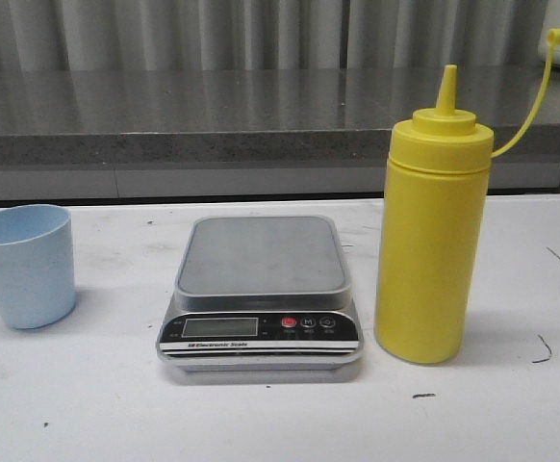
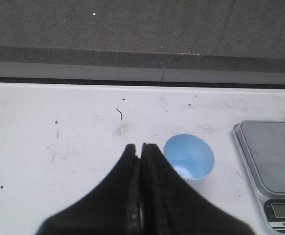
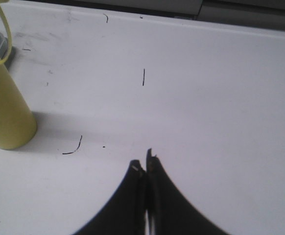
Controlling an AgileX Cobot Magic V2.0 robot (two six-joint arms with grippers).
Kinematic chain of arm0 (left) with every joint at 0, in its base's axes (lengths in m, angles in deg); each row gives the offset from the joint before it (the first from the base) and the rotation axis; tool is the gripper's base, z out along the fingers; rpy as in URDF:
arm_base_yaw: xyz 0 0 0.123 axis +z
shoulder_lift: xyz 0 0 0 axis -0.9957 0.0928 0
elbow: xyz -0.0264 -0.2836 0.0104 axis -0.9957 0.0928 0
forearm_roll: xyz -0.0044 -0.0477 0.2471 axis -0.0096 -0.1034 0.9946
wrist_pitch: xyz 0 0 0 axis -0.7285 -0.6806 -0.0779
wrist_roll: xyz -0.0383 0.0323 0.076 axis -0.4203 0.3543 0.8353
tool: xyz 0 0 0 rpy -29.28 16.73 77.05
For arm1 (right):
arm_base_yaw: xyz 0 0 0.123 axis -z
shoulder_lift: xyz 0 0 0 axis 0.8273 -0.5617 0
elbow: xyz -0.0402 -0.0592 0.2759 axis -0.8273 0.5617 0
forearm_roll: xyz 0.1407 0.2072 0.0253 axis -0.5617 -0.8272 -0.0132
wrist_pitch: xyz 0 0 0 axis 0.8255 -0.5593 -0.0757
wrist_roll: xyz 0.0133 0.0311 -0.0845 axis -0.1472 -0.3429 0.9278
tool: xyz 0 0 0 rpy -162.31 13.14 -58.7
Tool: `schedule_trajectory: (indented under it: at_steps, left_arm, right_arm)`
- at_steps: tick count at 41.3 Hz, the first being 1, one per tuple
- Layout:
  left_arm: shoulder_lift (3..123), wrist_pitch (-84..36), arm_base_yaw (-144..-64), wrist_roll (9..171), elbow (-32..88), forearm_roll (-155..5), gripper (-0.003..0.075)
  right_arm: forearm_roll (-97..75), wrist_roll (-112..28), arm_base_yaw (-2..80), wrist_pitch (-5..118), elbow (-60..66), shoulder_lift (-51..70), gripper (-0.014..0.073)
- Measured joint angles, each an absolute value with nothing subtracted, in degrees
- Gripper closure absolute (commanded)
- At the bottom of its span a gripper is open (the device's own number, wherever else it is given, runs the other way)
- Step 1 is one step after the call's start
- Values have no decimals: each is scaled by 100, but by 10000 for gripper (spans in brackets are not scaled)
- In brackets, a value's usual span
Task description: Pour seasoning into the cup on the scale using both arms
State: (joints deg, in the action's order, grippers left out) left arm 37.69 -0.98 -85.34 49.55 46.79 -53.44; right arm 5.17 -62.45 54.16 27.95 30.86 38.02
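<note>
Seasoning [image 1: 426,241] stands right of the scale [image 1: 259,289], cup [image 1: 25,265] left; both end effectors [image 2: 138,149] [image 3: 145,164] are pressed together, empty.

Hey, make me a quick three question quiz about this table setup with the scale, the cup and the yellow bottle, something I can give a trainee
1. True or false: the cup already stands on the scale platform.
2. Multiple choice: in the front view, where is the yellow bottle? A) left of the scale B) right of the scale C) lying on its side behind it
3. Fill in: the jaws of the left gripper and the right gripper are both ____.

Key
1. False. The cup stands on the table, left of the scale, and the platform is bare.
2. B. It stands upright, its cap off the nozzle.
3. Shut, holding nothing.
</note>
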Motion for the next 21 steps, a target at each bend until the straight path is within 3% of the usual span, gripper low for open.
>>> schedule_trajectory:
  at_steps: [3, 6, 10, 13, 15, 18, 21]
  left_arm:
    - [3848, -98, -8534, 4955, 4679, -5344, 740]
    - [3916, -88, -8534, 4955, 4679, -5344, 739]
    - [4020, -88, -8534, 4955, 4679, -5344, 681]
    - [4094, -88, -8534, 4955, 4679, -5344, 573]
    - [4155, -88, -8534, 4955, 4679, -5344, 452]
    - [4208, -88, -8534, 4955, 4679, -5344, 304]
    - [4270, -88, -8534, 4955, 4679, -5344, 218]
  right_arm:
    - [517, -6245, 5416, 2795, 3100, 3759, 648]
    - [517, -6245, 5416, 2795, 3100, 3746, 575]
    - [517, -6245, 5416, 2795, 3100, 3721, 340]
    - [517, -6245, 5416, 2795, 3100, 3723, 157]
    - [517, -6245, 5416, 2795, 3100, 3723, 60]
    - [517, -6245, 5416, 2795, 3100, 3723, -20]
    - [517, -6245, 5416, 2795, 3100, 3723, -34]
